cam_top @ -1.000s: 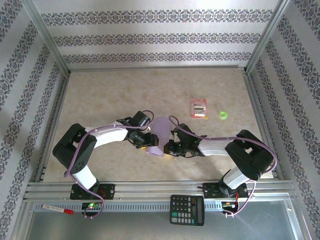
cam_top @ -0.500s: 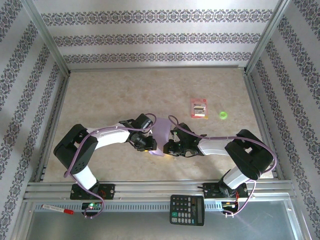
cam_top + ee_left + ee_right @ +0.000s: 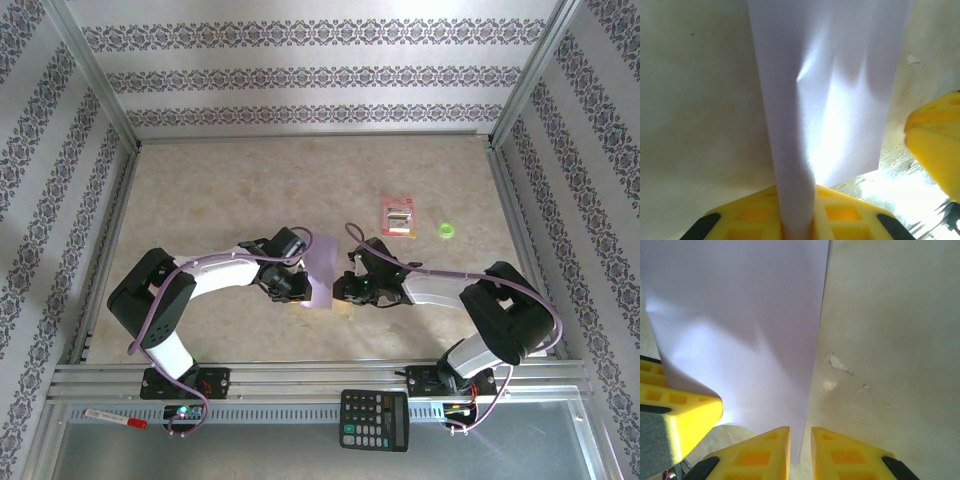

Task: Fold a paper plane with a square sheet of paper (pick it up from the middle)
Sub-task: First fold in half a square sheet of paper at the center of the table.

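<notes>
The pale lavender square sheet of paper (image 3: 322,268) stands up off the table between the two grippers, bent along its middle. My left gripper (image 3: 297,285) is shut on it; in the left wrist view the sheet (image 3: 840,90) runs down into the closed yellow fingers (image 3: 840,212) of my left gripper (image 3: 797,222). My right gripper (image 3: 347,288) sits at the sheet's right edge. In the right wrist view the sheet (image 3: 740,315) ends in a corner inside the narrow gap of my right gripper (image 3: 800,452), whose fingers stand slightly apart. No folded plane is visible.
A red-and-white packet (image 3: 398,216) and a small green ring (image 3: 446,231) lie to the back right. A calculator (image 3: 374,420) and a marker (image 3: 115,418) rest on the front rail. Metal frame posts and patterned walls enclose the table (image 3: 200,190).
The left gripper closed on the sheet, which now stands narrower and more upright. The right gripper shifted slightly up and to the right.
</notes>
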{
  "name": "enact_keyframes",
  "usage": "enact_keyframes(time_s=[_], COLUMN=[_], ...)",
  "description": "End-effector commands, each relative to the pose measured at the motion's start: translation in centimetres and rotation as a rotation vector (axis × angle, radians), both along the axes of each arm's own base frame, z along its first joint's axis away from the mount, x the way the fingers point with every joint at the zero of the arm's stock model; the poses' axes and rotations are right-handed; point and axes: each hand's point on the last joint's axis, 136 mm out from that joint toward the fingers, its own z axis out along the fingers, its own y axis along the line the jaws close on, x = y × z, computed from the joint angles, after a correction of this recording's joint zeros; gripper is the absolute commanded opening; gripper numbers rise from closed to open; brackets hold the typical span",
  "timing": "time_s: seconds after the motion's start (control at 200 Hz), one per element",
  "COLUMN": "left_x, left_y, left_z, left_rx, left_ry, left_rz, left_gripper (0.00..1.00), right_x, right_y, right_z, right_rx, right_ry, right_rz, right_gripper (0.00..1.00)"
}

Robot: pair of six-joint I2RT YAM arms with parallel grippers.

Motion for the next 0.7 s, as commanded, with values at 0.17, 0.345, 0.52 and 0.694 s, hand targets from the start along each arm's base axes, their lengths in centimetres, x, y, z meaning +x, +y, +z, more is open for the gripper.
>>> enact_keyframes(time_s=[0.17,0.345,0.52,0.694], left_x=[-0.7,-0.7,-1.5,-2.3], left_y=[0.2,0.2,-0.4,-0.8], left_z=[-0.4,-0.6,-0.5,0.9], left_rx=[0.002,0.0,-0.057,-0.176], left_ry=[0.03,0.033,0.068,0.092], left_rz=[0.003,0.008,0.005,0.011], left_gripper=[0.16,0.17,0.17,0.17], right_x=[1.5,3.5,6.8,8.2], right_y=[0.1,0.5,-0.3,-1.8], right_z=[1.9,3.0,3.8,4.4], right_rx=[0.009,0.01,-0.008,-0.04], right_ry=[-0.067,-0.119,-0.171,-0.203], right_rz=[0.034,0.025,-0.038,-0.079], right_gripper=[0.2,0.22,0.24,0.25])
